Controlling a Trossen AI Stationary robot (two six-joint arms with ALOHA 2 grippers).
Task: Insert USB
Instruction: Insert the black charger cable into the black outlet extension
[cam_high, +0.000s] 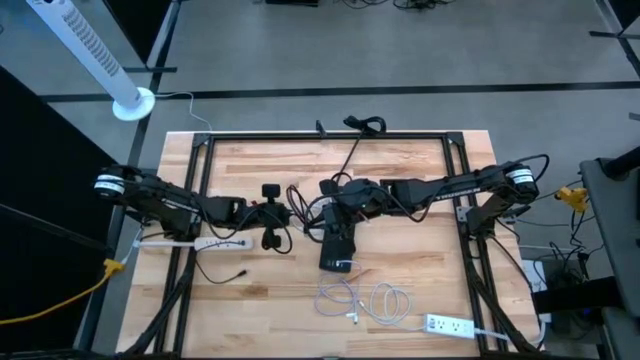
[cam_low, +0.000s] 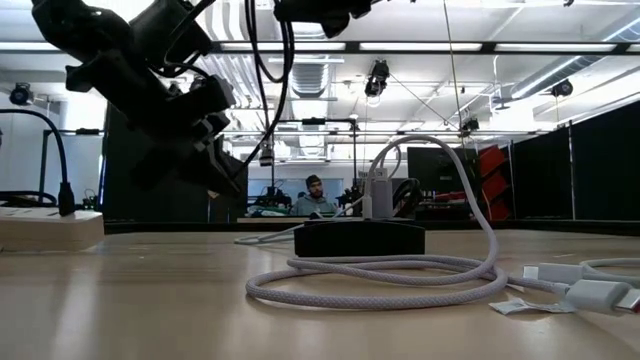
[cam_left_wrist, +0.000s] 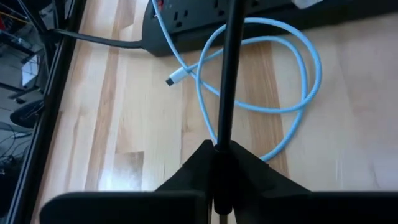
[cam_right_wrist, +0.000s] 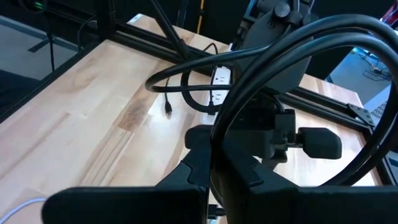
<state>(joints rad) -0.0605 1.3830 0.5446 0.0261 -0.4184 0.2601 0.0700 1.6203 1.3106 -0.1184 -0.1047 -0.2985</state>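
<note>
A black power strip (cam_high: 337, 247) lies mid-table with a white charger block (cam_low: 377, 195) standing in it. A pale USB cable (cam_high: 362, 300) lies coiled on the wood on its near side, its plug (cam_left_wrist: 173, 79) resting loose on the table. My left gripper (cam_high: 283, 213) is just left of the strip, shut on a thin black cable (cam_left_wrist: 226, 74). My right gripper (cam_high: 325, 205) is above the strip's far end, shut on a thick black cable (cam_right_wrist: 261, 68) that loops between the two arms. My left gripper pinches the thin black cable (cam_left_wrist: 222, 134) between its two shut fingers. The cable runs straight out ahead along the fingers, above the table and the pale coil. My right gripper pinches the thick black cable (cam_right_wrist: 219, 134) between its shut fingers. From there the cable arches up in a wide loop, clear of the wood.
A white power strip (cam_high: 200, 243) with a black lead plugged in lies at the left. Another white strip (cam_high: 448, 324) lies at the near right. A black frame rail (cam_high: 330, 136) runs around the table. Bare wood (cam_high: 250, 300) shows at the near left.
</note>
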